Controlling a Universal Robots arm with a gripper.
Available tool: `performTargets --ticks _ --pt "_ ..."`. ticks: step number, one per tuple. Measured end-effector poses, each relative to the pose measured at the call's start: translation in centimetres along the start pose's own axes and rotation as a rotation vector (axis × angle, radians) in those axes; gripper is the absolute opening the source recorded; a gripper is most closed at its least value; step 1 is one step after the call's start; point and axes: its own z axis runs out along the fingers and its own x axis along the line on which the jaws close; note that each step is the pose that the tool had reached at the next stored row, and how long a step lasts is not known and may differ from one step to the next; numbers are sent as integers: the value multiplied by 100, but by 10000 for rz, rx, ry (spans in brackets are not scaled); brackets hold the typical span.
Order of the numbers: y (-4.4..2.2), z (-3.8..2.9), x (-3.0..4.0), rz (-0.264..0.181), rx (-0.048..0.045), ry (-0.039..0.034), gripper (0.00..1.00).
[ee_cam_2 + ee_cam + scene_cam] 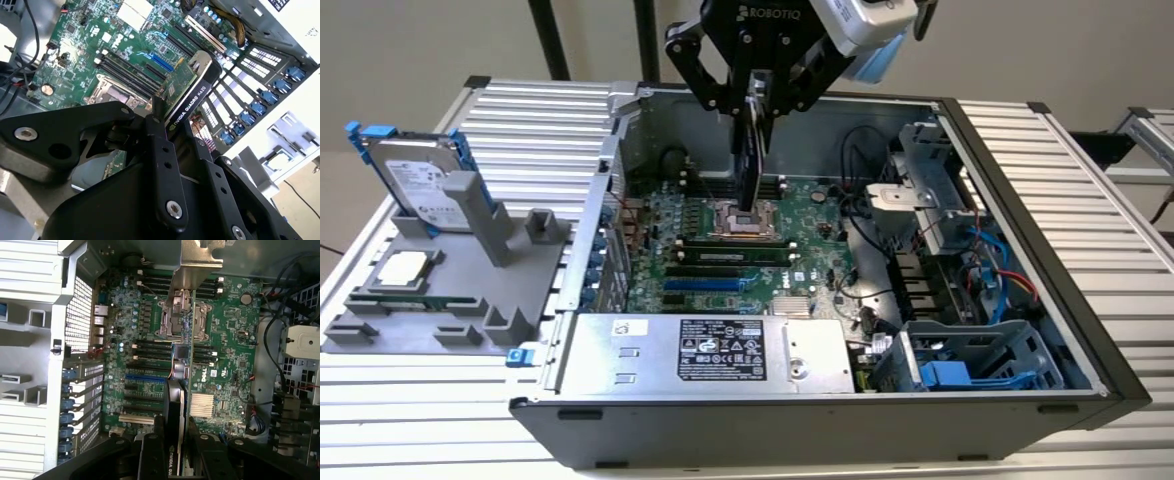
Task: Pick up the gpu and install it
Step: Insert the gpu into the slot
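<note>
Half the job looks done, I'd say. The gripper (755,108) has its fingers clamped tight on the top edge of the gpu (747,168). The card hangs on edge inside the open computer case (1027,230), roughly over the processor socket of the motherboard (707,255). It seems clear of the board and sits in no slot; the long blue slot (145,376) lies bare beside it. Lifting is finished; seating is not yet done.
</note>
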Motion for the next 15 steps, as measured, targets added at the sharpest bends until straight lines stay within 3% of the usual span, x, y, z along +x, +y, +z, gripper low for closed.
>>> performTargets --ticks 15 --pt "0 -2 0 -698 6 4 0"
